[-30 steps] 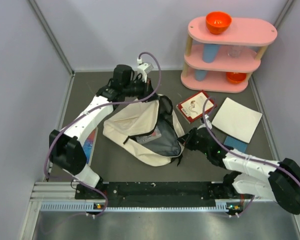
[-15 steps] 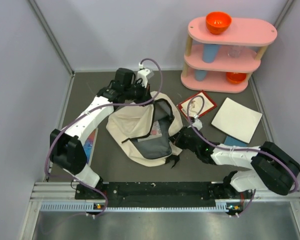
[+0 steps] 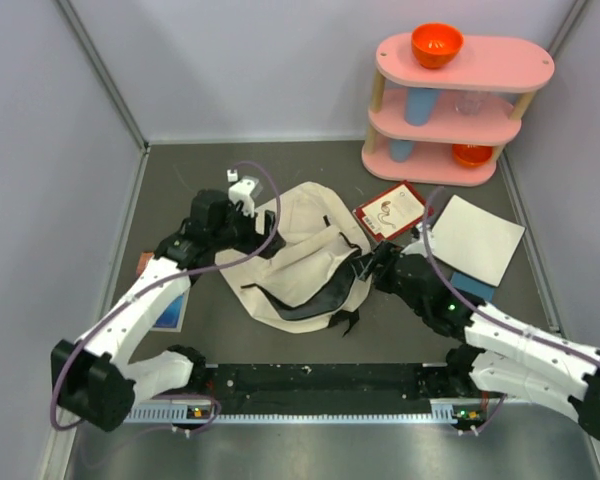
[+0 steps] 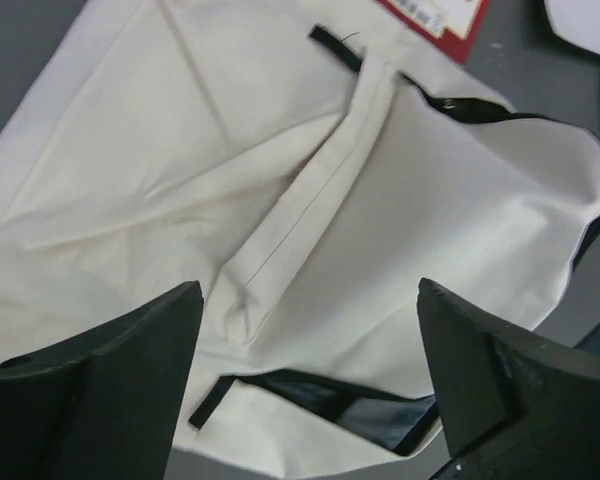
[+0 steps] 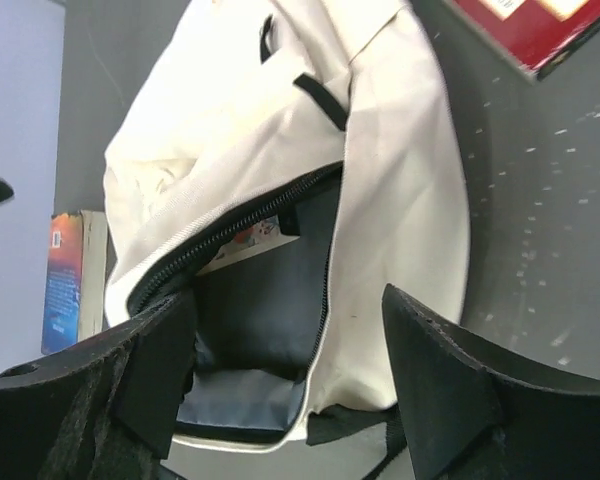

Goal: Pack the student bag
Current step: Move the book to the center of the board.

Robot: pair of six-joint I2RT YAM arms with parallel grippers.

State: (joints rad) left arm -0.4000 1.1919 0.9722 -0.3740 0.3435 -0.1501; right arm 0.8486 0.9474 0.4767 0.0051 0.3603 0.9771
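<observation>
Released since earlier: student bag, slumped, unzipped | left claw, right claw: spread, empty | red book, white pad are left unpacked

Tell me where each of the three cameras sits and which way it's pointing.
Top external: above and behind the arms, looking down; both arms show, bases at the bottom edge, either side of the student bag.
Left wrist: on the left arm, looking down onto the bag's cream cloth; open left gripper along the bottom.
Right wrist: on the right arm, facing the bag's unzipped mouth; open right gripper along the bottom.
Shared: all three show the bag and the red book.
</observation>
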